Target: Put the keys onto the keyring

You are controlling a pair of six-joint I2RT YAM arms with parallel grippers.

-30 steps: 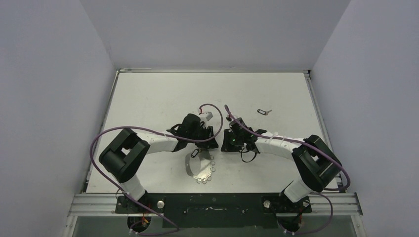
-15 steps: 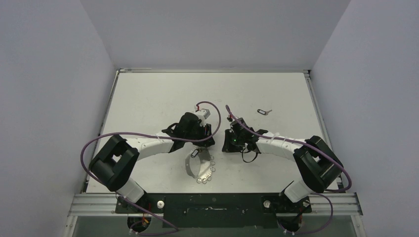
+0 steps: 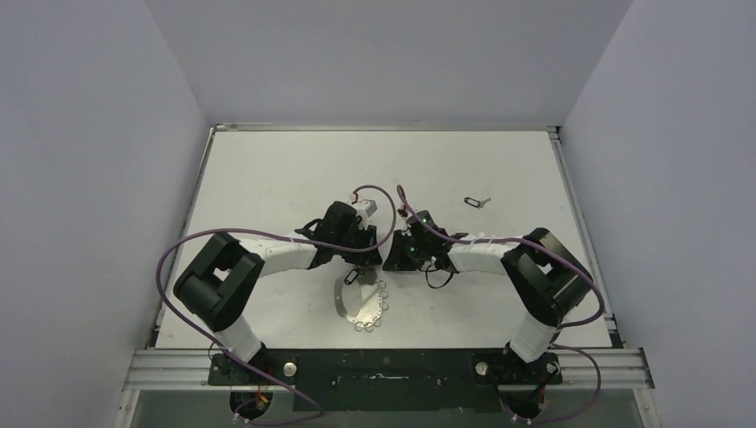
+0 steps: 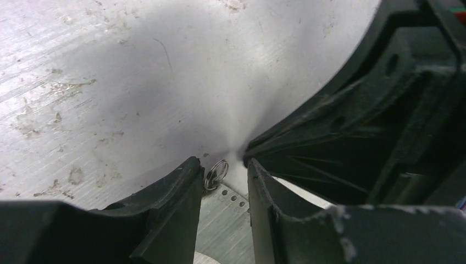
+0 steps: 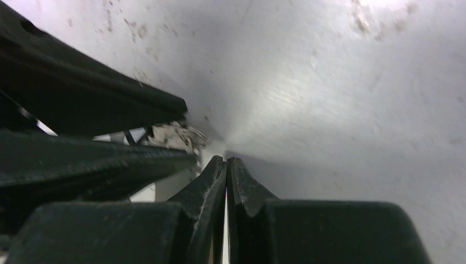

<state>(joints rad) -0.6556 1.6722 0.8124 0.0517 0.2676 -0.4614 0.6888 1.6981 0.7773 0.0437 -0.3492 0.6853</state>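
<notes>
The keyring (image 3: pixel 349 306), a silvery oval loop strung with tiny rings, lies on the table in front of both grippers. My left gripper (image 3: pixel 369 259) stands at its upper end. In the left wrist view the keyring's flat perforated band (image 4: pixel 225 214) fills the gap of the left gripper (image 4: pixel 222 163), and one tiny ring (image 4: pixel 216 173) touches the left finger. My right gripper (image 3: pixel 392 257) is nearly shut, tip to tip with the left one, with nothing seen in it (image 5: pixel 226 159). One of the keys (image 3: pixel 477 201), silver with a black loop, lies far right.
A small black oblong loop (image 3: pixel 352 278) rests against the keyring's upper left end. The right gripper's dark body (image 4: pixel 373 110) crowds the left wrist view. Purple cables arch over both arms. The table (image 3: pixel 267 178) has raised edges at back and sides.
The right arm has moved left until its gripper nearly meets the left one, and its jaws have closed a little further. The left arm shifted slightly. The keyring has stayed in place.
</notes>
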